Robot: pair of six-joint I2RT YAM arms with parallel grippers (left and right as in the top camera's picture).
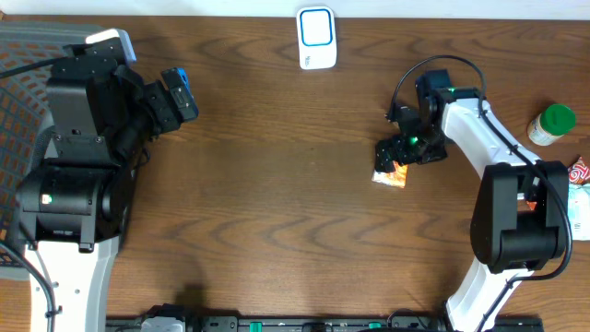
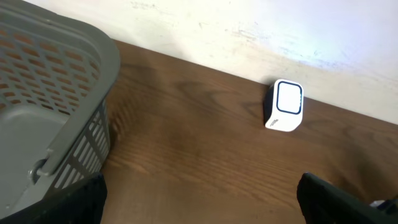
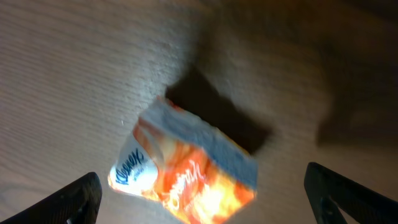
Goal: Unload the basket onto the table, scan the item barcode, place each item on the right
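An orange and white tissue pack (image 1: 390, 174) (image 3: 186, 171) lies flat on the wooden table at centre right. My right gripper (image 1: 403, 152) (image 3: 202, 202) hangs just above it, open, with a finger on either side of the pack and apart from it. A white barcode scanner (image 1: 316, 37) (image 2: 285, 104) with a blue-edged window stands at the table's far edge. Over the left side, my left gripper (image 1: 177, 95) (image 2: 199, 202) is open and holds nothing, facing the scanner from a distance.
A grey plastic basket (image 1: 23, 83) (image 2: 43, 99) stands at the far left beside the left arm. A green-capped bottle (image 1: 551, 124) and a red and white packet (image 1: 579, 175) sit at the right edge. A pale wall runs behind the table.
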